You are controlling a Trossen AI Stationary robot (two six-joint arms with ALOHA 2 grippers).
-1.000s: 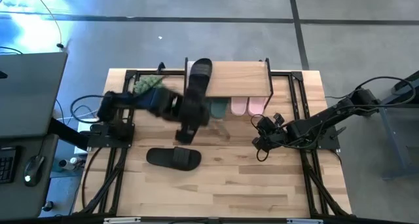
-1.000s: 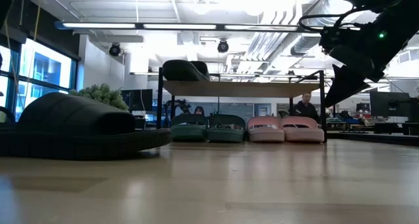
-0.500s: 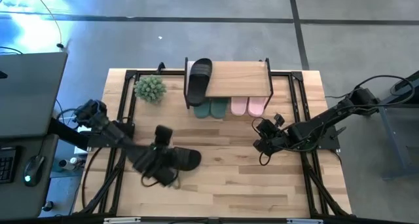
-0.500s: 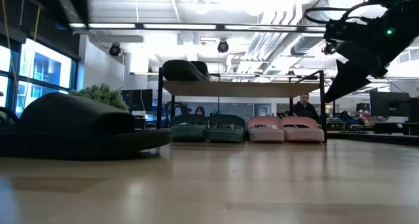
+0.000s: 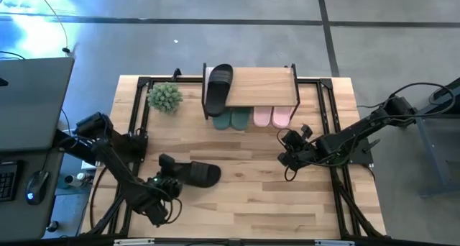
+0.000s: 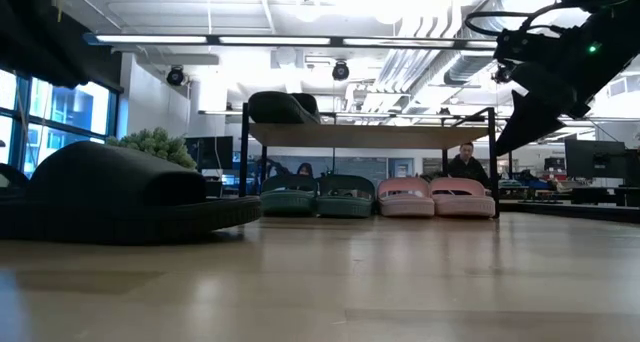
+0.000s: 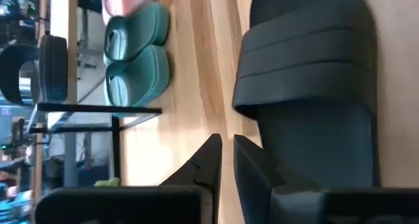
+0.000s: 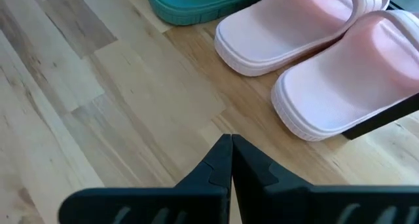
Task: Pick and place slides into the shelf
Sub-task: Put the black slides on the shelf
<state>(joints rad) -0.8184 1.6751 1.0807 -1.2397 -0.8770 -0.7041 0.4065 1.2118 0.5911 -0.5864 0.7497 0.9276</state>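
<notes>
On my left side, the left gripper [image 5: 164,180] sits low over the table [image 5: 273,203], near its front-left part. Its fingers [image 7: 211,160] stand almost together with only a thin gap, and they hold nothing. Just beside this gripper, on the side toward the middle of the table, lies the single black slide [image 5: 194,174], flat on the wood with the strap up; in the left wrist view the fingertips are next to its edge, and I cannot tell if they touch it. Well beyond this gripper, at the far side of the table, I see a small green plant [image 5: 164,96].

Farther to the right stands the shelf [image 5: 262,88]. The other black slide [image 5: 218,88] lies on the left end of its plank top. Under the plank the green pair [image 5: 231,119] stands in a row with the pink pair [image 5: 272,116] to its right, heels toward the front.

On my right side, the right gripper [image 5: 287,160] hangs above the table, a little in front of the shelf's right end. Its fingers [image 8: 219,162] are pressed together and empty. The pink pair lies just ahead of it, and the edge of a green slide shows beside them.
</notes>
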